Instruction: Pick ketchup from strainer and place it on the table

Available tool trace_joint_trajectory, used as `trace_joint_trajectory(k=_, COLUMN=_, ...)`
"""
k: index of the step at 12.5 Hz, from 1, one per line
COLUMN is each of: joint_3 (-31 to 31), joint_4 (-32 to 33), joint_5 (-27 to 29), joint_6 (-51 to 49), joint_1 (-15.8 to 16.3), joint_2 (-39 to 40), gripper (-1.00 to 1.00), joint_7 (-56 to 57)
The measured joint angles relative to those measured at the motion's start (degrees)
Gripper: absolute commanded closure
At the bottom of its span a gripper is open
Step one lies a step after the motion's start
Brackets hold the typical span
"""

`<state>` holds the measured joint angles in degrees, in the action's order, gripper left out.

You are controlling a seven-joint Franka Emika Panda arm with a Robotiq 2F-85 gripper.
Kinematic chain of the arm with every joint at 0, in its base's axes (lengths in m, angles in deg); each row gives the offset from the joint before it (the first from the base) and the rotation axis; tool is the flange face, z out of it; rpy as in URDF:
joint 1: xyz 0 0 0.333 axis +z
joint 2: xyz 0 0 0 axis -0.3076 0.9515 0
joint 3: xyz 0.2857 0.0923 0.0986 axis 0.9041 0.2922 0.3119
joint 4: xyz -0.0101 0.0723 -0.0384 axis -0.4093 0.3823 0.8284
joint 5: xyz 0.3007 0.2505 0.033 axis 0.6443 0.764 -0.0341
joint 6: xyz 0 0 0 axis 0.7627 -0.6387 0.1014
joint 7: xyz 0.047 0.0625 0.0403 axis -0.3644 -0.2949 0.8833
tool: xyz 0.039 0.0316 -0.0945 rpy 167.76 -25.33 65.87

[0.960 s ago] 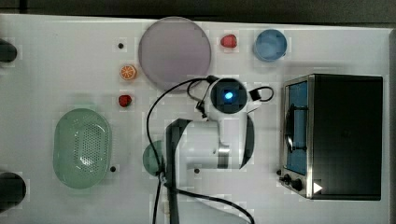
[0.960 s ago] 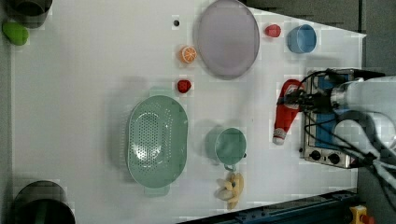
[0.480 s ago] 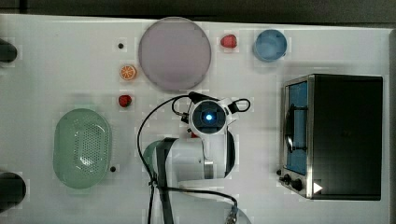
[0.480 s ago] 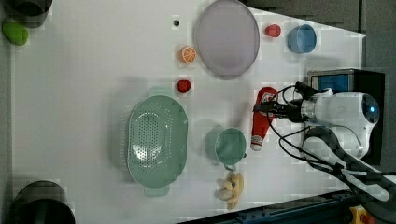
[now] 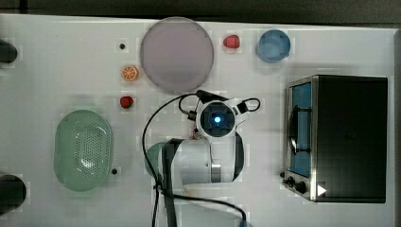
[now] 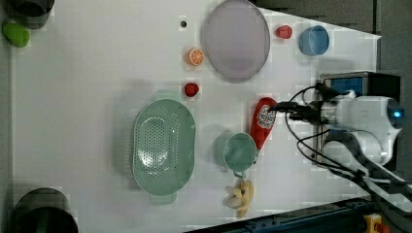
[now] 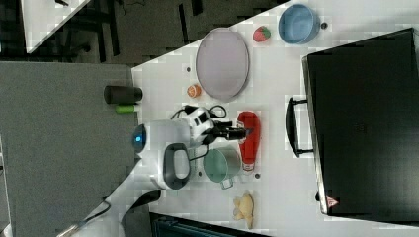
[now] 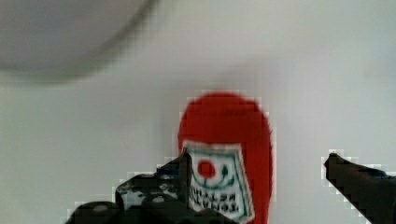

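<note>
The white surface (image 6: 87,97) carries the empty green strainer (image 6: 163,149). In the left view the ketchup (image 6: 262,122) lies flat at the strainer's three o'clock, just beside a teal cup (image 6: 239,152). The pincer (image 8: 254,172) stands wide, straddling the bottle without gripping.

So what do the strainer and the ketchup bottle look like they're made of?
The strainer: likely plastic, pale green and matte, its bottom dotted with small moulded holes. The ketchup bottle: probably soft plastic, smooth red with a slight sheen and a white printed label; whether it is a toy is unclear.
</note>
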<state>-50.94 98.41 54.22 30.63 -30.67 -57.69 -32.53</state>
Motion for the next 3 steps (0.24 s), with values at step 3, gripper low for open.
trace_joint_trajectory(k=3, joint_3=0.4, joint_4=-9.0, joint_5=0.6, joint_6=-9.6, joint_1=0.2, joint_2=-5.1, gripper=-1.0, joint_7=-1.2)
